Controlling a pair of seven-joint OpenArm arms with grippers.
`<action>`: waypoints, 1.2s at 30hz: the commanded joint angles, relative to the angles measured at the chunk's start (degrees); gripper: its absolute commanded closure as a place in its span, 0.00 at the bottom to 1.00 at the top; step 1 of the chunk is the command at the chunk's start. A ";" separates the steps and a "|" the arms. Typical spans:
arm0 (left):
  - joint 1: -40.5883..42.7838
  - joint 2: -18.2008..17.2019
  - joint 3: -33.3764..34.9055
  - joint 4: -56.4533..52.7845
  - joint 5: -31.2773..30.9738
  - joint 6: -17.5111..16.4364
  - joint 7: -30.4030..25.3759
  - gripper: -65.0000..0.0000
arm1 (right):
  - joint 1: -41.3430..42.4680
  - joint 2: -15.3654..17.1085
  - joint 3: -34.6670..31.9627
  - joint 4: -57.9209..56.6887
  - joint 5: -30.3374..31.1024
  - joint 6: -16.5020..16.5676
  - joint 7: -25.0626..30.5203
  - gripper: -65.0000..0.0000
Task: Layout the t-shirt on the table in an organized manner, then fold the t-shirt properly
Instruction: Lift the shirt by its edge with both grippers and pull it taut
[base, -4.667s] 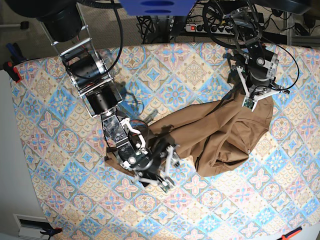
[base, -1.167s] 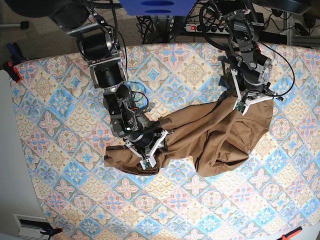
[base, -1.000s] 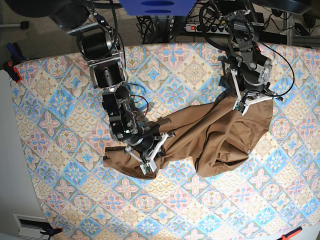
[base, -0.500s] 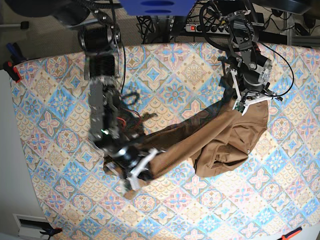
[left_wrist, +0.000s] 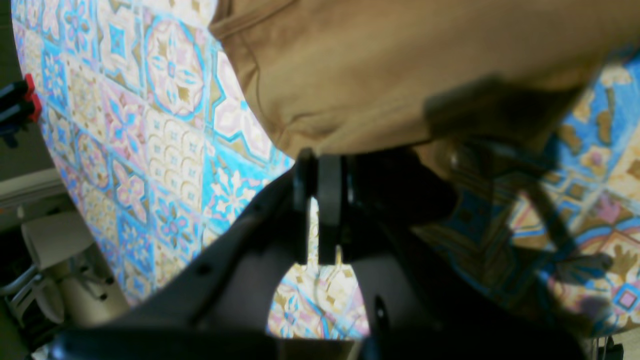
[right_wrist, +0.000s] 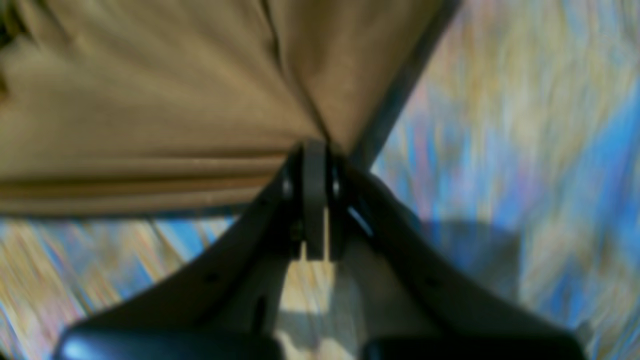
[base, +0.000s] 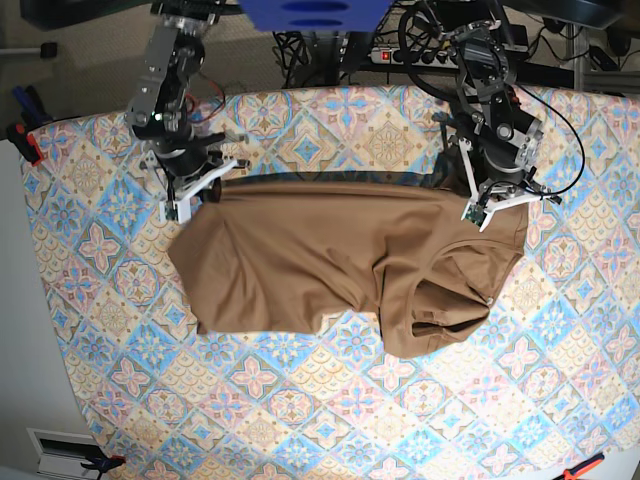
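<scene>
The tan-brown t-shirt (base: 320, 255) hangs stretched between my two grippers over the patterned table (base: 110, 330). Its upper edge is taut and its lower right part is bunched in folds (base: 440, 310). My right gripper (base: 192, 200), at the back left in the base view, is shut on one corner of the shirt (right_wrist: 200, 100). The pads (right_wrist: 315, 200) are pressed together with fabric pinched at their tips. My left gripper (base: 487, 208), at the back right, is shut on the other corner. In the left wrist view its pads (left_wrist: 327, 200) are together under the shirt (left_wrist: 400, 65).
A power strip (base: 400, 55) and cables lie behind the table's far edge. Red clamps (base: 25, 140) sit at the left edge, also in the left wrist view (left_wrist: 20, 100). An orange clamp (base: 585, 467) is at the front right corner.
My right gripper has swung from the table's front middle to the back left, pulling the shirt's corner with it, and the shirt has spread wide. My left gripper has hardly moved.
</scene>
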 joint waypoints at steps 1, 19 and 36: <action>-0.51 -0.31 -0.13 1.02 1.05 0.56 0.08 1.00 | 0.20 -1.12 -0.09 1.66 0.87 0.43 2.26 1.00; -0.42 -0.31 -0.13 1.02 1.05 0.56 0.08 1.00 | -3.84 -2.70 -0.18 4.12 0.87 0.52 -0.12 0.72; 19.09 2.06 -0.31 1.98 4.92 0.56 -16.00 1.00 | 7.50 -0.50 10.19 3.50 0.87 0.60 1.38 0.78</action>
